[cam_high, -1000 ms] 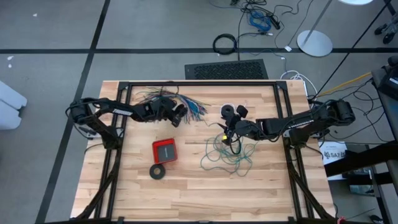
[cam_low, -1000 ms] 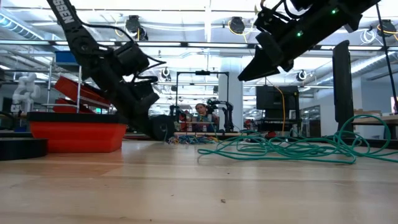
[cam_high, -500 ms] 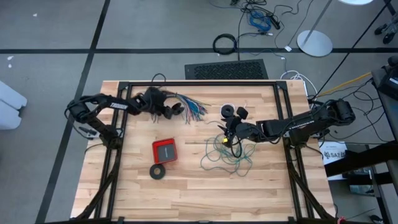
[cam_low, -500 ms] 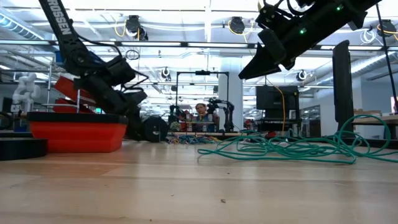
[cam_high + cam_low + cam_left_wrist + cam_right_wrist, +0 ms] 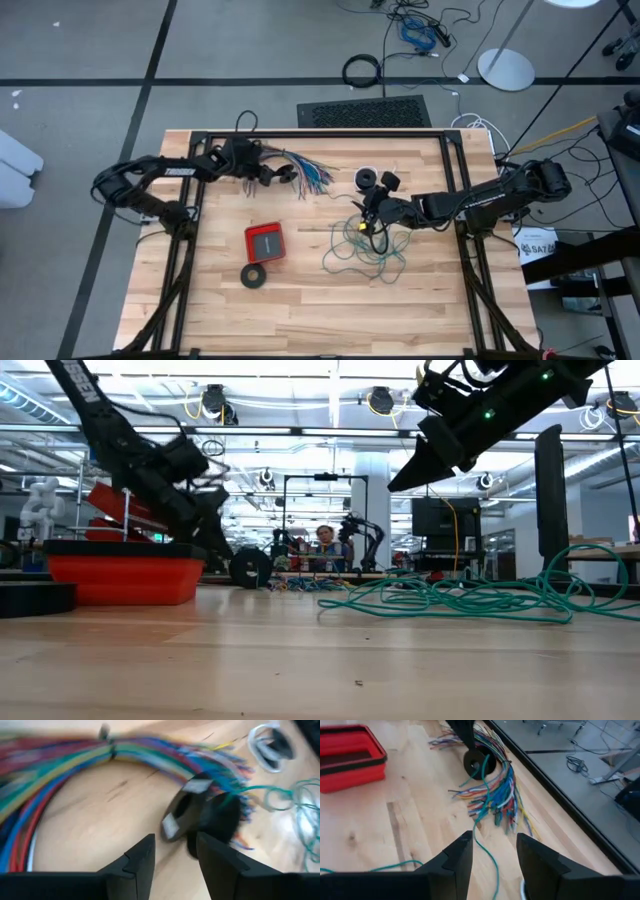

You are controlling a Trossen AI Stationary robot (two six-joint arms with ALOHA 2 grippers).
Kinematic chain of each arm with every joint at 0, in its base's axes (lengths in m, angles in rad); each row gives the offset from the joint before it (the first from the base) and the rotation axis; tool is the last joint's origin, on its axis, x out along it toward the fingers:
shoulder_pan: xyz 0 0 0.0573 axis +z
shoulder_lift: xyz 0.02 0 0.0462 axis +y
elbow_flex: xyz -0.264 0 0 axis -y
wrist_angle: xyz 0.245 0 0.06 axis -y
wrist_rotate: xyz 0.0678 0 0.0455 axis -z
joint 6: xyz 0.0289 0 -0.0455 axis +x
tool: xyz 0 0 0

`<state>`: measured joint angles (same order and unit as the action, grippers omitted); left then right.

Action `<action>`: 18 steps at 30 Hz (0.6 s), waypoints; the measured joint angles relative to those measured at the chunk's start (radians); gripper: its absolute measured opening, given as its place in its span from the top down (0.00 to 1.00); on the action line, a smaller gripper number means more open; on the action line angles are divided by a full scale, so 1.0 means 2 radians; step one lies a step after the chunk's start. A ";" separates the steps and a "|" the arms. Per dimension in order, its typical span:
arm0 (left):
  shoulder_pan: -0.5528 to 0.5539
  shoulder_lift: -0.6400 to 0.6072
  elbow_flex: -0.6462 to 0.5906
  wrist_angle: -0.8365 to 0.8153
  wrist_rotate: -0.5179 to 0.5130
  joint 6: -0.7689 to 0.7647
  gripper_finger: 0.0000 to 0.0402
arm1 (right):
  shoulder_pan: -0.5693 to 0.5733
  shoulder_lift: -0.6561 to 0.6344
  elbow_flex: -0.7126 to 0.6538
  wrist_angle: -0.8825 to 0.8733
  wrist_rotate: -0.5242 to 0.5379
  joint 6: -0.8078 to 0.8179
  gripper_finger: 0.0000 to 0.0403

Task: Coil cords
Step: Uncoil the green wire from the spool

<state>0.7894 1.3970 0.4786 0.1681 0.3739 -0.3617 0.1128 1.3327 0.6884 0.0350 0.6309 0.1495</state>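
The teal cord (image 5: 365, 250) lies as a loose tangle on the table's right half. One strand (image 5: 481, 840) runs off to a black spool (image 5: 288, 178) that stands on its rim beside the fanned many-coloured wires (image 5: 310, 170). The white cord (image 5: 368, 176), with its black round piece, lies at the far middle. My left gripper (image 5: 175, 845) is open, just short of the spool (image 5: 200, 817) on its left and not touching it. My right gripper (image 5: 494, 845) hangs open above the tangle's far edge (image 5: 400, 478), and the teal strand passes below its fingers.
A red box (image 5: 264, 241) sits left of the tangle, with a flat black ring (image 5: 254, 275) nearer the front edge. Bare wood fills the front of the table (image 5: 400, 320). Beyond the far edge lie a black mat and floor cables.
My left gripper has let go of the black spool and drawn back toward the table's far left, rising a little and rolling. The spool stays standing on its rim beside the coloured wires. The right arm and the teal tangle have kept still.
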 joint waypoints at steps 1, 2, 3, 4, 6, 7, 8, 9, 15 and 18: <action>-0.004 -0.014 0.000 -0.002 -0.001 0.008 0.63 | -0.001 0.000 0.000 -0.004 0.000 0.000 0.65; -0.009 -0.028 0.000 -0.007 -0.006 0.018 0.63 | -0.003 0.000 0.000 -0.006 0.000 0.000 0.65; -0.017 -0.041 0.000 -0.014 -0.016 0.031 0.63 | -0.004 0.000 0.000 -0.006 0.000 0.000 0.65; -0.026 -0.054 0.000 -0.022 -0.031 0.046 0.63 | -0.004 0.000 0.000 -0.006 0.000 0.000 0.65; -0.050 -0.074 0.000 -0.035 -0.074 0.075 0.62 | -0.005 0.000 0.000 -0.006 0.000 0.000 0.65; -0.065 -0.083 0.000 -0.040 -0.096 0.090 0.62 | -0.005 0.000 0.000 -0.005 0.000 -0.001 0.65; -0.082 -0.089 0.000 -0.045 -0.116 0.106 0.62 | -0.005 0.000 0.000 -0.005 0.001 -0.001 0.65; -0.101 -0.093 0.000 -0.049 -0.136 0.120 0.62 | -0.005 0.000 0.000 -0.005 0.001 -0.002 0.65; -0.234 -0.082 0.000 -0.047 -0.313 0.149 0.62 | -0.005 0.000 0.000 -0.005 0.000 -0.002 0.65; -0.280 -0.079 0.000 -0.038 -0.385 0.157 0.60 | -0.007 0.000 0.000 -0.005 0.000 -0.002 0.65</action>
<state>0.2290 1.2392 0.4789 0.0927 -0.3962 -0.0473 0.0994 1.3331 0.6884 0.0257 0.6319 0.1455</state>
